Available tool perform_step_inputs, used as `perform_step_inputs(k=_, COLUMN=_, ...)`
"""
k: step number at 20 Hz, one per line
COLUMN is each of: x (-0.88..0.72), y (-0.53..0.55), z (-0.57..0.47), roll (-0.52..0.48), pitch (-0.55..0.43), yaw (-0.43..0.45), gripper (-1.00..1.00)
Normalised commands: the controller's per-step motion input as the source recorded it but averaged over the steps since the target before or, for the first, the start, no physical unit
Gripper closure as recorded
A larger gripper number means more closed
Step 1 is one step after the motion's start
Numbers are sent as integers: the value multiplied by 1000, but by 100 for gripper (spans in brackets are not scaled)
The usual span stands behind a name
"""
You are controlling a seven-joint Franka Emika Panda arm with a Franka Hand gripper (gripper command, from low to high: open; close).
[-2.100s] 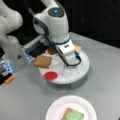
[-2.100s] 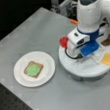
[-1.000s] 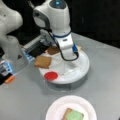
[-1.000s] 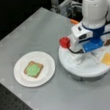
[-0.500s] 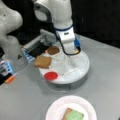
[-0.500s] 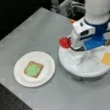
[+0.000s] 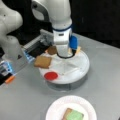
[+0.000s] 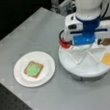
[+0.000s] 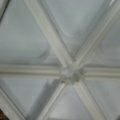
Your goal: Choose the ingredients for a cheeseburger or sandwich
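On the white paper plate (image 8: 46,61) lies the started sandwich (image 8: 33,69), a toast square with green lettuce on top, which also shows in a front view (image 7: 73,115). In the white divided tray (image 7: 82,67) I see another toast square (image 7: 43,61), the red tomato disc (image 7: 51,75), the dark brown patty (image 7: 52,50) and the yellow-orange cheese square (image 8: 109,58). My gripper (image 8: 84,46) hangs over the tray's middle, and nothing shows in its grasp. The wrist view holds only the tray's ribs meeting at the hub (image 9: 71,73); no fingertips appear there.
My own arm's white base (image 7: 11,37) stands at a front view's left, with a grey rail (image 7: 37,42) behind the tray. The grey table (image 8: 30,29) stretches around plate and tray; its dark perforated edge (image 8: 13,108) lies at a front view's bottom left.
The arm has risen and straightened above the tray's middle. The pieces in the tray and on the plate have not moved.
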Motion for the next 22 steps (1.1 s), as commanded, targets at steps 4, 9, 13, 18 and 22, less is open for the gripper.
perform_step_inputs(k=4, x=331, y=-183, z=138, roll=364, pitch=224, yaw=-422, gripper=-100)
perform_step_inputs(k=9, x=320, y=-198, z=165, roll=390, pitch=252, yaw=-334, gripper=-100)
perform_step_inputs(k=13, x=218, y=-250, z=251, roll=451, pitch=349, yaw=-232, gripper=-100)
perform_step_inputs(k=18, x=167, y=-277, z=290, roll=427, pitch=343, yaw=-141, gripper=-100)
perform_step_inputs(k=22, x=137, y=-285, z=208, roll=342, pitch=266, yaw=-90, gripper=-100)
